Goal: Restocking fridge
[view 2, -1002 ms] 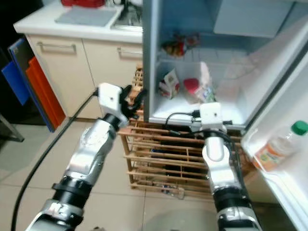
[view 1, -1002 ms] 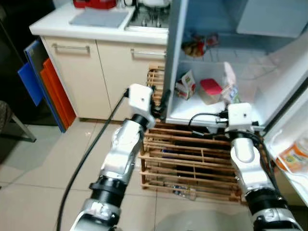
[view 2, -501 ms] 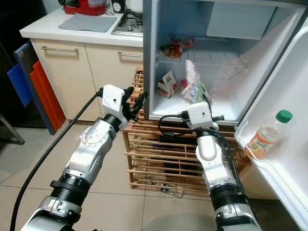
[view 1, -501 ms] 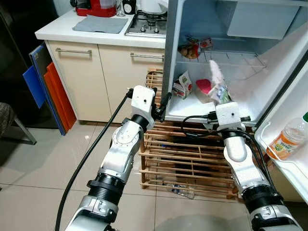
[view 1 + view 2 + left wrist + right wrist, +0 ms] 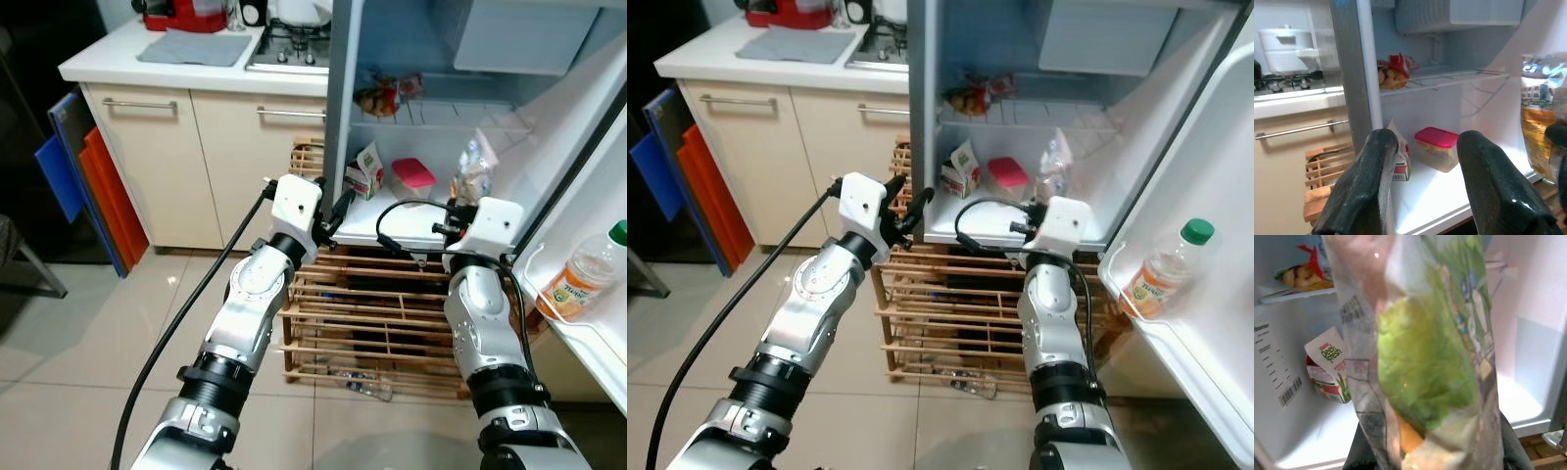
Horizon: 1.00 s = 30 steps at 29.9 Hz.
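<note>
The small fridge (image 5: 345,117) stands open on a wooden crate. My right gripper (image 5: 469,199) is at the front of the lower shelf, shut on a printed bag of food, which it holds upright; the same bag (image 5: 1425,357) hides its fingers in the right wrist view. On that shelf stand a small carton (image 5: 365,171) and a red-lidded container (image 5: 412,179), both left of the bag. A snack packet (image 5: 377,98) lies on the wire shelf above. My left gripper (image 5: 338,206) hangs open by the fridge's left wall, its fingers (image 5: 1376,166) holding nothing.
A bottle (image 5: 586,279) sits in the open door's rack on the right. The wooden crate (image 5: 382,313) holds the fridge off the tiled floor. A counter with cupboards (image 5: 147,117) and a hob (image 5: 289,49) stands to the left, with blue and orange boards (image 5: 78,166) leaning beside it.
The head camera has shifted. My right gripper has carried the food bag to the right, away from the red-lidded container. The left gripper stays by the fridge's left wall.
</note>
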### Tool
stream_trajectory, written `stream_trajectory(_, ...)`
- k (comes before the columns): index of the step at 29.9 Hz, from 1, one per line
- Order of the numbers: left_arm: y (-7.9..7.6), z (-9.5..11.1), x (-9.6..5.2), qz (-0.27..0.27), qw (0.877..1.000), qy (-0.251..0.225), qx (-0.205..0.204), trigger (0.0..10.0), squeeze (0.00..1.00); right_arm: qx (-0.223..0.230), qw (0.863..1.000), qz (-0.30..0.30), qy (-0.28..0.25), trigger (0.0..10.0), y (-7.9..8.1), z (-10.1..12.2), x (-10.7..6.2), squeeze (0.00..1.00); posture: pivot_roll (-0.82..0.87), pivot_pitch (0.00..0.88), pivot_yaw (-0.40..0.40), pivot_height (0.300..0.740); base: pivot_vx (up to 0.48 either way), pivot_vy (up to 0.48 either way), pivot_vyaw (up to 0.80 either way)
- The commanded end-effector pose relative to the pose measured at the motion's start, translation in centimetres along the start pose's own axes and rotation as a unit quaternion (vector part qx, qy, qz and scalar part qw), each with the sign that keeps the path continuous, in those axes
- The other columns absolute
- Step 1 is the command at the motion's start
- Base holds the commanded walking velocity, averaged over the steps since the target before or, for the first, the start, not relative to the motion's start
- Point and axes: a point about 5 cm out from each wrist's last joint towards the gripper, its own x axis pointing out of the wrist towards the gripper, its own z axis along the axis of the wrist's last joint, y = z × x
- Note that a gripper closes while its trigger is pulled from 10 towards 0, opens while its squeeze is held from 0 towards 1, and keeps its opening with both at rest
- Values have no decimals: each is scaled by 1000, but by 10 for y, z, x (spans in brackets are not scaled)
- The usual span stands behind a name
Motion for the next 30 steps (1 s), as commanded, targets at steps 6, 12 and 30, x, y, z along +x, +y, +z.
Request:
stream_trajectory(6, 2, 13, 4, -5, 999, -23, -21, 10000, 0, 41, 998, 47, -24, 0, 23, 20, -4, 0, -65, 0, -13, 740, 0, 0, 0)
stream_trajectory(12, 2, 19, -2, -29, 999, -38, -20, 10000, 0, 81, 996, 38, 6, 0, 29, 10, -11, 0, -40, 0, -12, 740, 361, 0, 0)
stream_trajectory(30, -35, 41, -10, -202, 978, -43, 7, 10000, 0, 37, 999, -26, -4, 0, -5, 7, -14, 0, -63, 0, 43, 740, 373, 0, 0)
